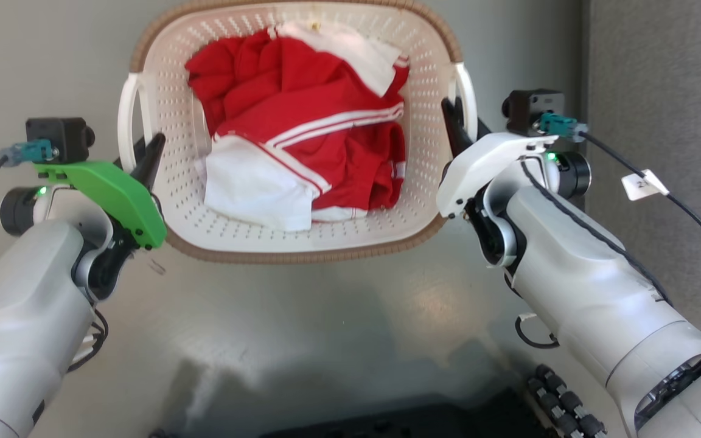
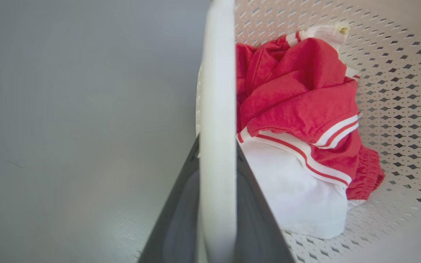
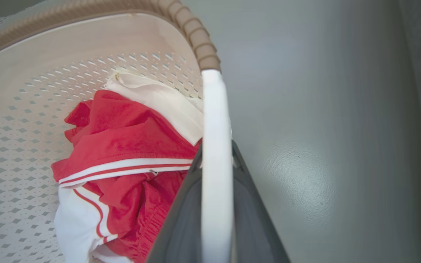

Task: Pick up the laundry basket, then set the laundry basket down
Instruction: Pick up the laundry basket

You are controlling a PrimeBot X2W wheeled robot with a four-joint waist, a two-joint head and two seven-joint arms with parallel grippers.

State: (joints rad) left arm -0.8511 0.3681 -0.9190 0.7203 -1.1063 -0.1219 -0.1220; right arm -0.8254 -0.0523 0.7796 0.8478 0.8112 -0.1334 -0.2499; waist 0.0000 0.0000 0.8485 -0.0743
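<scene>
**Basket slung between both grippers, long axis 9 to 3**

Head view: the laundry basket [image 1: 302, 255] sits at 12 o'clock from us, holding red and white clothes [image 1: 302, 140]. Our left gripper [image 1: 149, 152] meets its 9 o'clock end and our right gripper [image 1: 455, 121] its 3 o'clock end, equally near.

Left wrist view: the white handle [image 2: 217, 73] runs toward 12 between our jaws, which are clamped on it.

Right wrist view: the other handle [image 3: 214, 109] is pinched the same way. Both arms must travel level, we judge.
</scene>
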